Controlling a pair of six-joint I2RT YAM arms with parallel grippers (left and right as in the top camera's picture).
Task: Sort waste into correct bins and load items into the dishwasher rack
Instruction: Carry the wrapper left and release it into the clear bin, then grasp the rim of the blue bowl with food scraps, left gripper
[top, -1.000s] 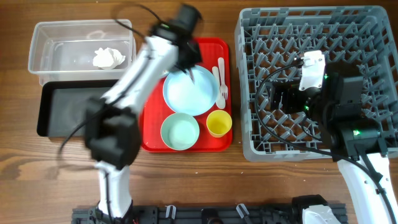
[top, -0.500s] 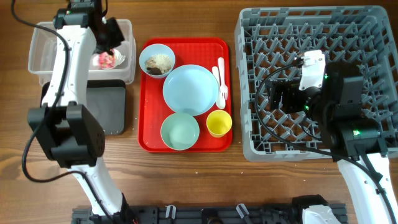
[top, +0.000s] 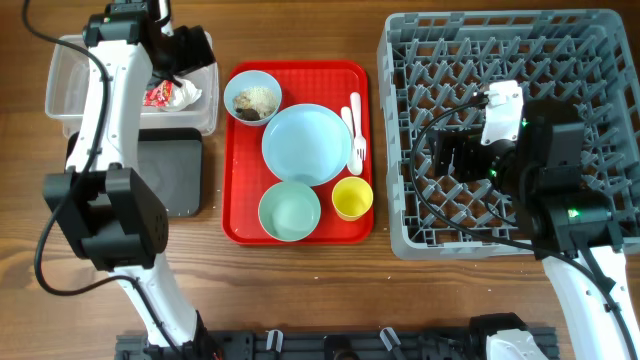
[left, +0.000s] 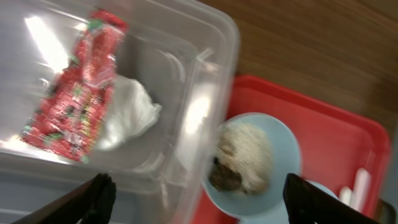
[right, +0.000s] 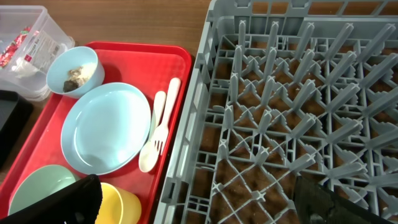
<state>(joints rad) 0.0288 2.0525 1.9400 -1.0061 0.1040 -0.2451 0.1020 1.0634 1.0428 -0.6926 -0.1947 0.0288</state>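
The red snack wrapper (left: 78, 106) lies loose in the clear tub (left: 205, 106), next to the crumpled white tissue (left: 130, 112). My left gripper (left: 199, 202) hangs open above the tub's right wall (top: 205, 85) and holds nothing. On the red serving tray, the small pale blue bowl (top: 252, 98) holds white and brown food scraps (left: 245, 162). The blue plate (top: 308, 145), mint bowl (top: 290, 210), yellow cup (top: 352, 198) and white fork and spoon (top: 355, 130) are on that tray too. My right gripper (right: 199, 205) stands open and empty over the left part of the grey dishwasher rack (top: 560, 60).
The black tray (top: 175, 175) sits in front of the clear tub, partly under my left arm. The red serving tray (top: 240, 225) lies between the bins and the rack. Bare wooden table (top: 330, 290) runs along the front.
My left arm swung from the red tray to the clear tub. Its jaws opened and the red wrapper dropped into the tub beside the tissue. The right arm stayed still.
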